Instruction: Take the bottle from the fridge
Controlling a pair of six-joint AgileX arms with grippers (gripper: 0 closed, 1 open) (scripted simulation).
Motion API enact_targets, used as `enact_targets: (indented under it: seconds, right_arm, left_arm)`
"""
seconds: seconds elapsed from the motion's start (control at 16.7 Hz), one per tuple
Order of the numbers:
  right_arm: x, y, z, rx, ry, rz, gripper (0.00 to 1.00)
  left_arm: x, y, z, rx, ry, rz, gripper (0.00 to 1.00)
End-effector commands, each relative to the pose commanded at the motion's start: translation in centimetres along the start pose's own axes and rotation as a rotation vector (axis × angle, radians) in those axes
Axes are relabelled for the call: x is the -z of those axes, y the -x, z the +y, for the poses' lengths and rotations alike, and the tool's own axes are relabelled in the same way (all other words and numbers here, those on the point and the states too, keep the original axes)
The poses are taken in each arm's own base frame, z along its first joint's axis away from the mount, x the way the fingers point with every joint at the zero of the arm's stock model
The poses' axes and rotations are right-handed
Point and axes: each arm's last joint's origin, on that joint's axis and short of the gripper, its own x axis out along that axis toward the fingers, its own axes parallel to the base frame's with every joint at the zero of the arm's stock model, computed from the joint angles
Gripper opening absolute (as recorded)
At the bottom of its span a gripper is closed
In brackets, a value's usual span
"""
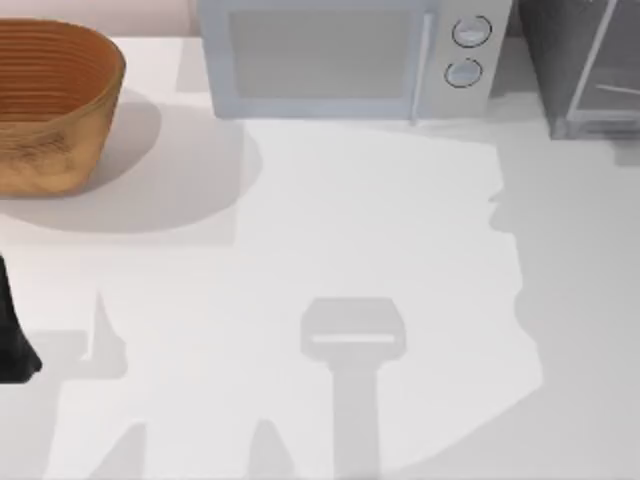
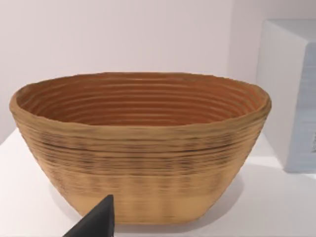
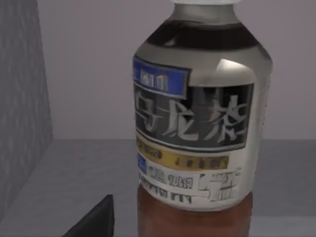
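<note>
Reaching into the fridge (image 1: 585, 70) is our right arm's job here: its wrist view looks straight at the bottle (image 3: 197, 138) from close up, standing upright on the grey fridge floor with a grey side wall (image 3: 22, 98) near it. The bottle's long axis is vertical, its label faces the camera, and its brownish base sits on the shelf. So the bottle lies directly ahead of our right gripper, close in — the coming move, as we judge it, turns on bringing the fingers to either side of that upright body and closing across it, then drawing it out toward the open table (image 1: 400, 250).

One dark fingertip (image 3: 94, 219) pokes into the right wrist view, beside the bottle's base and not visibly touching it. We cannot tell from this whether the right fingers are spread or closed, nor whether they already bracket the bottle.

In the top view the fridge stands at the far right corner, just beside the microwave (image 1: 350, 55).

Our left arm (image 1: 15, 330) sits parked at the table's left edge, its wrist camera facing the basket (image 2: 140, 148) — well apart from the fridge, so the right arm is plainly the nearer one. A single left fingertip (image 2: 96, 222) shows; its state we cannot tell either.
</note>
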Motion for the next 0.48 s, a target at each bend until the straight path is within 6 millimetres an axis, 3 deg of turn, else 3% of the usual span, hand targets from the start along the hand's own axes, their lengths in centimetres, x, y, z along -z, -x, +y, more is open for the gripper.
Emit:
enact_targets:
  seconds: [0.18, 0.48]
  right_arm:
    - [-0.5, -1.8, 1.2, 0.001, -0.003, 0.01, 1.0]
    - [-0.6, -1.9, 1.1, 0.002, -0.003, 0.007, 1.0]
  left_arm:
    - [0.0, 0.0, 0.0, 0.0, 0.0, 0.0, 1.0]
    - [0.0, 0.0, 0.0, 0.0, 0.0, 0.0, 1.0]
